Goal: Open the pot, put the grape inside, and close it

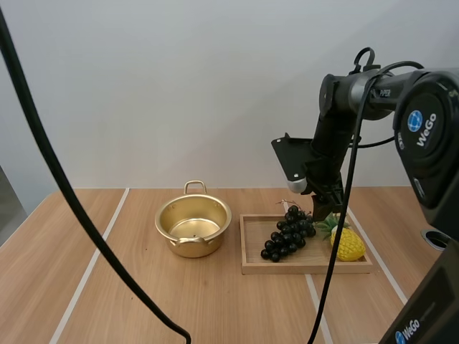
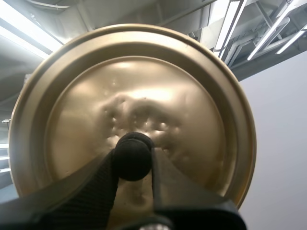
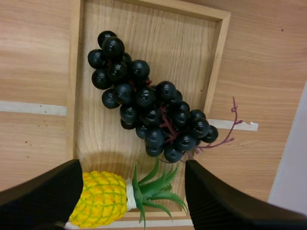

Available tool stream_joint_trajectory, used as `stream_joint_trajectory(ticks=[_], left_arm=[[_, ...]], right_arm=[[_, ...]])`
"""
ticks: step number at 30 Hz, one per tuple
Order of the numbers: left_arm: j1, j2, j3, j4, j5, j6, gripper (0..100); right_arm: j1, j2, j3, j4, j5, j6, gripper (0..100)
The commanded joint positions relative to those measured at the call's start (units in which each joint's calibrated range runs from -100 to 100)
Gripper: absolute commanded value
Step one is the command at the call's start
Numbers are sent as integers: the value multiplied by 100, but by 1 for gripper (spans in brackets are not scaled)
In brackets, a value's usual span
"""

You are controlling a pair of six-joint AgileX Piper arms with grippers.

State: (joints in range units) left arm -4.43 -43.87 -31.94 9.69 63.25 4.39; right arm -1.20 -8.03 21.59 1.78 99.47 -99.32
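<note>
Two black fingers of my left tool are clamped on the round black knob of the golden lid, one finger on each side of the knob. The lid's dimpled top face is turned toward the wrist camera. In the high view the golden pot stands open and upright on the wooden table, its shiny inner floor showing. One loop handle is on its far side and one on its near side. The pot sits just beside the left end of the wooden tray, and I cannot tell whether the two touch. The bunch of dark grapes lies inside the tray, about in the middle. Its purplish stem points to the far rim and reaches over it above the table. A yellow toy pineapple lies in the tray's right end, close beside the grapes, with its green leaves turned toward them. My right tool hangs pointing down over the far part of the tray, near the stem end of the bunch. Its two fingers stand well apart and grip nothing. In the right wrist view the pineapple's leaves show between the fingers, and the grapes lie just beyond them.
</note>
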Motion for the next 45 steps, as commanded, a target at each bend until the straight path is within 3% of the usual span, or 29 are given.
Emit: stream_joint_trajectory(ticks=[1,11,23,29,45], left_arm=[[-32,-6,-23,88,48,-55,0],[-32,17,-23,279,301,-55,0],[-32,141,-23,466,628,-55,0],[-32,139,-23,486,628,-55,0],[-32,139,-23,595,628,-55,0]], right_arm=[[-28,189,5,-44,53,-68,100],[39,683,5,-78,53,-68,100],[497,812,5,-229,53,-68,100],[498,952,17,-649,-263,-68,100],[498,1054,17,-666,-746,-68,100]])
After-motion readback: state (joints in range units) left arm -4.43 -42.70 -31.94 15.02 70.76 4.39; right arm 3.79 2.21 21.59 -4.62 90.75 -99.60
